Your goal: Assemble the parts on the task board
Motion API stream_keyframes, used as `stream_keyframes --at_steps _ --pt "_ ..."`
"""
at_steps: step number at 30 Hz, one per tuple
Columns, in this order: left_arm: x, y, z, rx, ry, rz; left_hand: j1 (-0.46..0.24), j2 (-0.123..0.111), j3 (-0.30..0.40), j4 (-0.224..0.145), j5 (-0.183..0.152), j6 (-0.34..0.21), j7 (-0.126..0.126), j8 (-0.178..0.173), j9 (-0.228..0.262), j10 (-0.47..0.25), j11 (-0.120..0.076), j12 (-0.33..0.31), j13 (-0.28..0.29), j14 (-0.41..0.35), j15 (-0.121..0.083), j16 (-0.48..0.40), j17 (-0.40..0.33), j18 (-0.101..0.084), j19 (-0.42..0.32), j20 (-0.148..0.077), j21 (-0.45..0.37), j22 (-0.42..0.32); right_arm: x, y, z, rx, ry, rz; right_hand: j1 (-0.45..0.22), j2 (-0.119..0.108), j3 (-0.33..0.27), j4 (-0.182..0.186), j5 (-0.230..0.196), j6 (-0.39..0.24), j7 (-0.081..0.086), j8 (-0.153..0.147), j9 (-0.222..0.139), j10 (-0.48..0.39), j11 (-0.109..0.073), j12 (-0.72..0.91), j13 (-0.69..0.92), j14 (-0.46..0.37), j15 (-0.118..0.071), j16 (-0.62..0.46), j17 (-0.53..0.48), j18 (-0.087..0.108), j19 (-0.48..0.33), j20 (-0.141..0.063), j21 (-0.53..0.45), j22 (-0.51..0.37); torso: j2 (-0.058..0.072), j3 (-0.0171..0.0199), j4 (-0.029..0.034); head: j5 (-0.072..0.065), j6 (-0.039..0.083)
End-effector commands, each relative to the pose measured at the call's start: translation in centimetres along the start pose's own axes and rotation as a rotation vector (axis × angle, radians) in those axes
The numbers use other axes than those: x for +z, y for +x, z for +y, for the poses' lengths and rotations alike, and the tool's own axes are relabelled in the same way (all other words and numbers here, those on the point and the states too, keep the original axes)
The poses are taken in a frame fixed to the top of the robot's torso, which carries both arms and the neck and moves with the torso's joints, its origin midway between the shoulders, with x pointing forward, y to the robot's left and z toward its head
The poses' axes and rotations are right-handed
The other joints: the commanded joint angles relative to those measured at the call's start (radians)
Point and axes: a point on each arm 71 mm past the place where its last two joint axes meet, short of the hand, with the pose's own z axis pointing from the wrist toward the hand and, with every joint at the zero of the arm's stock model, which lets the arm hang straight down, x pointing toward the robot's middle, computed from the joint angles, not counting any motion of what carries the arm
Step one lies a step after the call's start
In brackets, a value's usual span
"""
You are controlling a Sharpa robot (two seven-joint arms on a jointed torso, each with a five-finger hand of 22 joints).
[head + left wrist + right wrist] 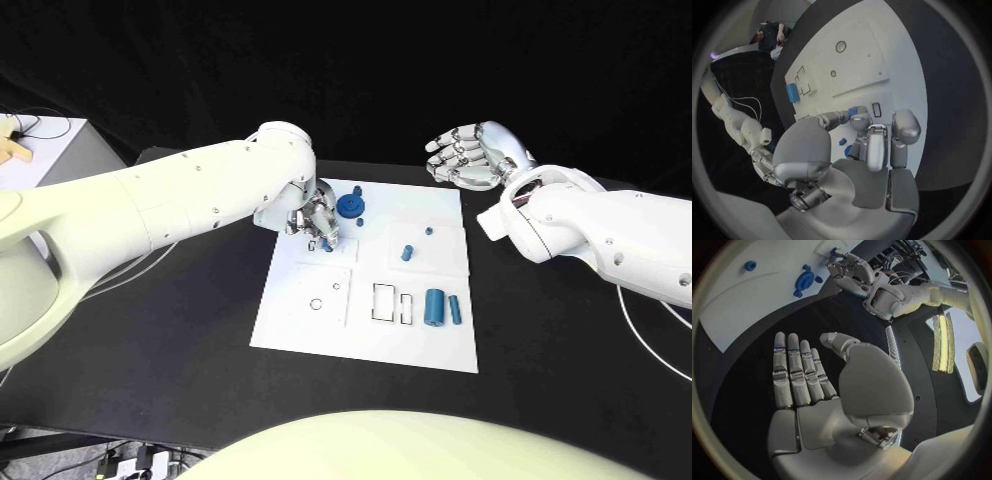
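Observation:
The white task board (pixel 296 325) lies in the middle of the table. My left hand (pixel 307 217) hovers low over its far left part and pinches a small blue part (pixel 326 243) (pixel 854 111) between thumb and a finger. Just right of that hand, a blue gear-shaped part (pixel 351 207) (pixel 806 280) sits on the board. Two small blue pegs (pixel 428 231) (pixel 407 252) stand mid-board. Two blue cylinders (pixel 434 306) (pixel 454 308) lie near the right edge beside rectangular slots (pixel 384 302). My right hand (pixel 469 155) (pixel 811 380) is raised beyond the board's far right corner, fingers straight and holding nothing.
Round holes (pixel 316 304) (pixel 841 46) sit in the board's near left part. Black table (pixel 173 340) surrounds the board. A pale box (pixel 58 150) stands at the far left, with cables trailing near both arms.

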Motion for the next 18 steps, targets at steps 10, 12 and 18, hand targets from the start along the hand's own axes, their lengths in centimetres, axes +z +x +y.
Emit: stream_keyframes --at_steps 10,12,18 --pt "0.59 0.71 -0.29 0.015 0.003 0.039 -0.003 0.010 0.180 -0.184 0.004 0.061 -0.056 0.005 0.002 0.005 -0.002 -0.001 -0.001 0.082 -0.004 0.004 0.188 -0.008 0.005 0.000 0.004 0.000 -0.05 0.10 0.09 0.000 -0.010 0.012 -0.009 -0.003 0.000 -0.007 0.005 -0.007 0.050 0.007 -0.002 0.001 0.008 -0.004 -0.002 0.003 0.004 -0.005 -0.002 0.012 0.000 0.006 -0.001 -0.003 0.000 0.0002 0.0005 -0.004 0.000" --pt "0.61 0.77 -0.29 0.018 0.003 0.045 -0.003 0.010 0.180 -0.184 0.004 0.061 -0.056 0.005 0.002 0.005 -0.002 -0.001 -0.002 0.082 -0.004 0.004 0.188 -0.008 0.005 0.000 0.004 0.001 -0.05 0.09 0.08 0.000 -0.009 0.012 -0.009 -0.003 0.000 -0.007 0.005 -0.007 0.050 0.007 -0.002 0.001 0.008 -0.004 -0.002 0.003 0.004 -0.005 -0.002 0.012 0.000 0.006 -0.001 -0.003 0.000 0.0005 -0.0002 -0.003 0.000" --pt "0.64 0.90 -0.27 0.024 0.002 0.056 -0.002 0.010 0.181 -0.185 0.005 0.061 -0.056 0.004 0.002 0.006 -0.003 0.000 -0.001 0.083 -0.004 0.005 0.191 -0.008 0.006 -0.001 0.005 0.003 -0.07 0.06 0.06 -0.001 -0.009 0.012 -0.009 -0.003 0.000 -0.007 0.005 -0.007 0.050 0.007 -0.002 0.001 0.008 -0.004 -0.002 0.003 0.004 -0.005 -0.002 0.012 0.000 0.006 -0.001 -0.003 0.000 0.0004 -0.0001 -0.004 0.000"
